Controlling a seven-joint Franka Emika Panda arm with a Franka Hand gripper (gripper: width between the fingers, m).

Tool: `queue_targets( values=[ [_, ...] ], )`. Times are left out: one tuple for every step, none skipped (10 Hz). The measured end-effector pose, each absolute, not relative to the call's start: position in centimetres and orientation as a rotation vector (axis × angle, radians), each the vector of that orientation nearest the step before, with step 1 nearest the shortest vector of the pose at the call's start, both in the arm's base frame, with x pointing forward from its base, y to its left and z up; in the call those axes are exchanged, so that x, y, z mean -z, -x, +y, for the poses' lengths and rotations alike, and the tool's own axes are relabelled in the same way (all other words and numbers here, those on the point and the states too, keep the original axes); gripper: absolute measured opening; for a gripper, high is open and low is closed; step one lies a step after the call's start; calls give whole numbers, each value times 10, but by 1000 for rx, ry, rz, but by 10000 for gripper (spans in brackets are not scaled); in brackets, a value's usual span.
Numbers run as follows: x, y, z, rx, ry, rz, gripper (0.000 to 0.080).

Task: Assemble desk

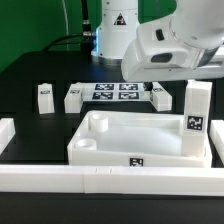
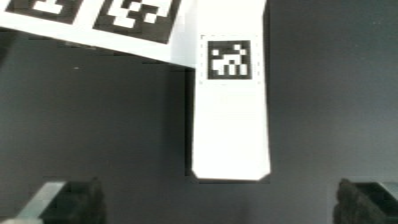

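The desk panel [image 1: 135, 135], a white tray with a raised rim and corner holes, lies at the front middle of the table. Two white tagged legs [image 1: 44, 96] [image 1: 73, 96] lie at the exterior view's left of the marker board [image 1: 113, 92]. A third leg [image 1: 160, 97] lies by the board's other side, and a taller leg [image 1: 196, 108] stands upright at the right. The arm's white hand [image 1: 150, 58] hovers above the third leg. In the wrist view that leg [image 2: 233, 100] lies on the black table, and my gripper [image 2: 217, 205] is open and empty above its end.
Long white border rails run along the front [image 1: 110, 182], the left [image 1: 6, 135] and the right [image 1: 217, 150] of the table. The marker board's corner [image 2: 107, 18] shows in the wrist view beside the leg. The robot base [image 1: 112, 30] stands at the back.
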State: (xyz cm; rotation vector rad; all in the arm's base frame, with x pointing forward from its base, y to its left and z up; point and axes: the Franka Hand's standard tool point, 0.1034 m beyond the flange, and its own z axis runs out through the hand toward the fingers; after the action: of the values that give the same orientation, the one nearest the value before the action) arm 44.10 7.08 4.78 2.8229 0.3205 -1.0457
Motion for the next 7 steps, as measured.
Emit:
queue_targets(
  values=[
    [-47, -440, 70, 1137, -2779, 307, 649],
    [-43, -446, 71, 1107, -2791, 309, 649],
    [-43, -445, 71, 1108, -2791, 312, 649],
    [-40, -444, 70, 1114, -2785, 315, 649],
    [-37, -443, 68, 1113, -2758, 344, 649],
    [-35, -441, 69, 1116, -2740, 364, 649],
    [-34, -439, 68, 1139, -2731, 358, 649]
  ],
)
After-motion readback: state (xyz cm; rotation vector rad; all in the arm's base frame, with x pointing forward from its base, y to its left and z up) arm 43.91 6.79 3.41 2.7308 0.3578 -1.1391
